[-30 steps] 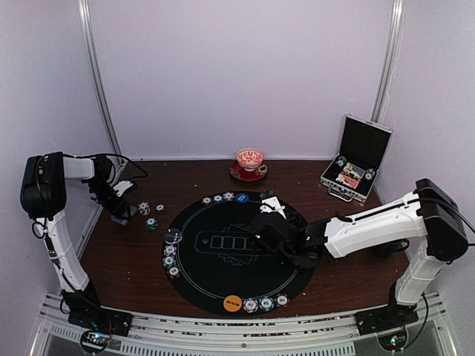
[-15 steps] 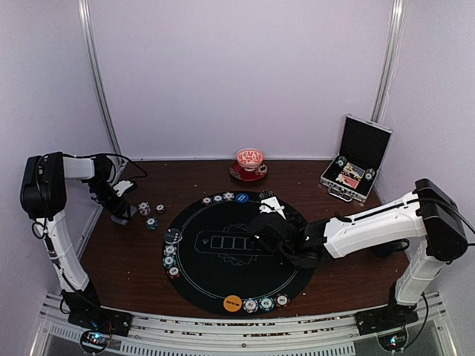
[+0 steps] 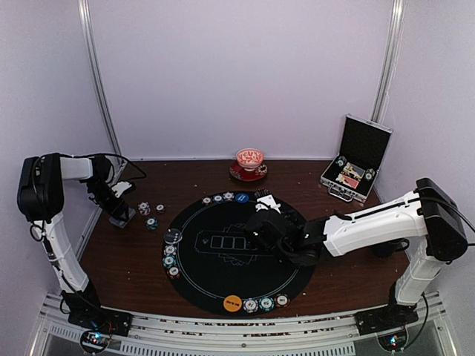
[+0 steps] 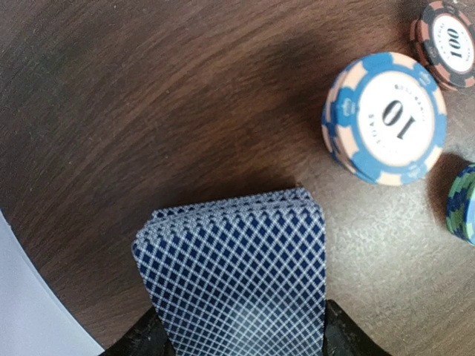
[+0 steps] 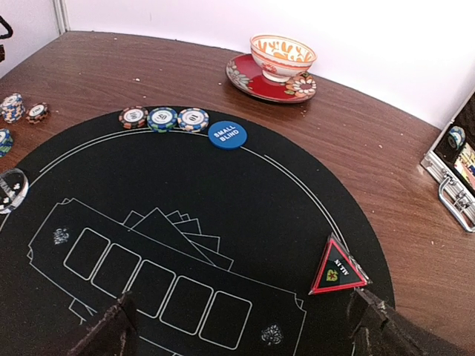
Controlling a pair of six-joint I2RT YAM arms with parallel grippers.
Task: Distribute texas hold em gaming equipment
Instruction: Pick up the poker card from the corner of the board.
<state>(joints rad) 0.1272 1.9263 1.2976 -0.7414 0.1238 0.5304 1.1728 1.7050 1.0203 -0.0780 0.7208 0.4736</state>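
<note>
Since one second ago the right gripper (image 5: 241,319) has shifted a little toward the far left above the round black mat (image 3: 223,278); the left gripper (image 4: 234,345) has almost not moved. The right fingers (image 5: 111,330) are spread wide with nothing between them, and they hover over the card outlines printed on the mat. The left fingers (image 4: 145,343) are clamped on a deck of playing cards (image 4: 234,274) with blue lattice backs, low over the bare wood at the left side of the table (image 3: 133,259).

Just beside the deck stand a blue and peach "10" chip stack (image 4: 386,119), a dark red "100" chip (image 4: 445,41) and a green-blue chip (image 4: 464,204). On the far rim of the mat three chips (image 5: 162,118) lie in a row, with the blue "SMALL BLIND" disc (image 5: 226,134) next to them. A triangular red-edged marker (image 5: 338,268) lies on the right part of the mat. An orange disc (image 3: 232,302) lies at the near rim beside three more chips (image 3: 266,303), and a clear disc (image 3: 173,236) at the left rim.
</note>
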